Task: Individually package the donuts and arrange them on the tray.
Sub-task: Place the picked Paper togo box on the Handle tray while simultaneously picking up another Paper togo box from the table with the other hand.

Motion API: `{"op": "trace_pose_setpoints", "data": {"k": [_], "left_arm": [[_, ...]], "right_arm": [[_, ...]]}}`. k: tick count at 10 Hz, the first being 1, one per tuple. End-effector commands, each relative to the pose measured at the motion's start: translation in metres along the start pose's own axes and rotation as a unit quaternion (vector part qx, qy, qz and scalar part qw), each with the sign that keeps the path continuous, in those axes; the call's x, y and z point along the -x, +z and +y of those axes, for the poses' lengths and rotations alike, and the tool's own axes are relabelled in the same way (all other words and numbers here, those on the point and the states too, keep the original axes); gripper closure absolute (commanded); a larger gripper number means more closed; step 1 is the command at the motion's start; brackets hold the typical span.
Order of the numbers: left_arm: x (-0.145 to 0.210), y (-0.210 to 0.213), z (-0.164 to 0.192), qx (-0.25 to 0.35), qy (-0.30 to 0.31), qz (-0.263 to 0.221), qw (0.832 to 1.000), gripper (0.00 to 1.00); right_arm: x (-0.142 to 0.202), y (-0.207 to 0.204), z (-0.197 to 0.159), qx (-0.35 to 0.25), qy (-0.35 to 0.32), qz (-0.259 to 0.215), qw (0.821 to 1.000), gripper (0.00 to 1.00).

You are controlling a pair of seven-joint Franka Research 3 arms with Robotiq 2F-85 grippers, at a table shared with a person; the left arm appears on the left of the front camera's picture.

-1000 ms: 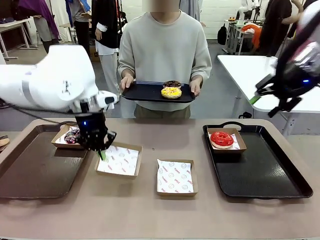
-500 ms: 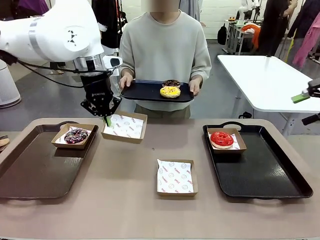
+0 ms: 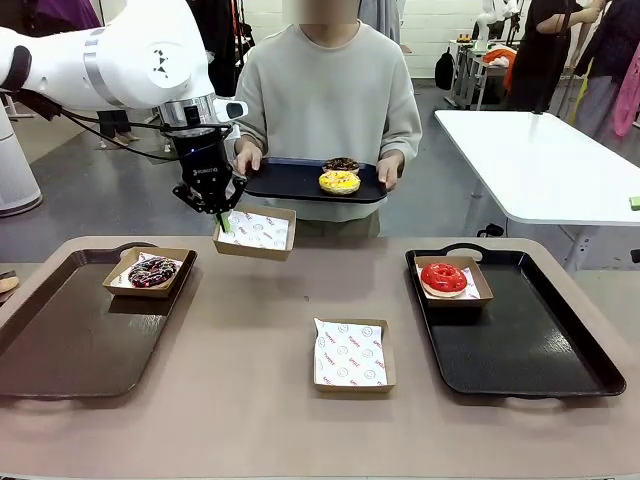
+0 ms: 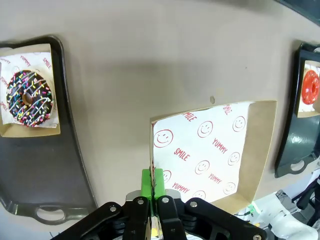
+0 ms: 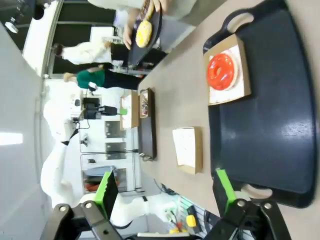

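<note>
From the front, the left claw [image 3: 222, 213] is clenched on the left wall of a square cardboard box [image 3: 262, 232]. It holds the box in the air, slightly tilted, over the far edge of the table [image 3: 250, 420] and just below the person's tray [image 3: 290, 185]. That tray is black with a raised rim, and the person grips it in both hands. On it sit a glossy yellow donut [image 3: 340, 182] and, right behind it, a chocolate-brown donut [image 3: 343, 165].

The dark sprinkled donut [image 3: 152, 271] lies in its own box at the far corner of the brown tray [image 3: 60, 350] on the left. The shiny red donut [image 3: 443, 277] lies boxed at the far left corner of the black tray [image 3: 540, 350] on the right. An empty box [image 3: 351, 354] rests flat mid-table, with bare tabletop all round it.

From the left wrist, the green pads are pinched together on the held box's thin wall and the edge of its white paper liner [image 4: 205, 150] — red smiley faces, "SMILE" and "YUMMY" are printed across it. Below lies smooth tan tabletop, open between the two trays.

From the right wrist, the right claw [image 5: 165, 175] is released, its fingers wide apart with nothing between them. It sits high off to the right of the black tray, whose corners are rounded and whose ends have handle cut-outs — most of its floor is bare.
</note>
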State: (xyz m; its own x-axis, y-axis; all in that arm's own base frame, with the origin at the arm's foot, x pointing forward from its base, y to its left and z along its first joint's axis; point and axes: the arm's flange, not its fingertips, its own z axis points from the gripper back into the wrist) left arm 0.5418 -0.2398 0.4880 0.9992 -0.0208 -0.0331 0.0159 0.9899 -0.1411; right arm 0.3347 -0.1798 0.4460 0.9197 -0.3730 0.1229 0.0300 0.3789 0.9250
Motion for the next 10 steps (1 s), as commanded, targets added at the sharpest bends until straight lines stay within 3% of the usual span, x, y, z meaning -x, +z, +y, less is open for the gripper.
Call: {"op": "trace_pose_setpoints", "data": {"k": [1,5,6,10], "left_arm": [[-0.01,0.005,-0.004,-0.009,0.013,0.0,1.0,1.0],[-0.005,0.001,0.0,0.002,0.001,0.0,1.0,1.0],[-0.005,0.001,0.0,0.002,0.001,0.0,1.0,1.0],[-0.005,0.001,0.0,0.002,0.001,0.0,1.0,1.0]], "right_arm": [[-0.027,-0.005,-0.025,-0.048,-0.005,0.024,0.999,0.0],[-0.063,-0.013,-0.071,-0.098,-0.047,0.05,0.993,0.0],[-0.039,-0.019,-0.055,-0.07,-0.046,0.047,0.995,0.0],[-0.039,-0.019,-0.055,-0.07,-0.046,0.047,0.995,0.0]]}}
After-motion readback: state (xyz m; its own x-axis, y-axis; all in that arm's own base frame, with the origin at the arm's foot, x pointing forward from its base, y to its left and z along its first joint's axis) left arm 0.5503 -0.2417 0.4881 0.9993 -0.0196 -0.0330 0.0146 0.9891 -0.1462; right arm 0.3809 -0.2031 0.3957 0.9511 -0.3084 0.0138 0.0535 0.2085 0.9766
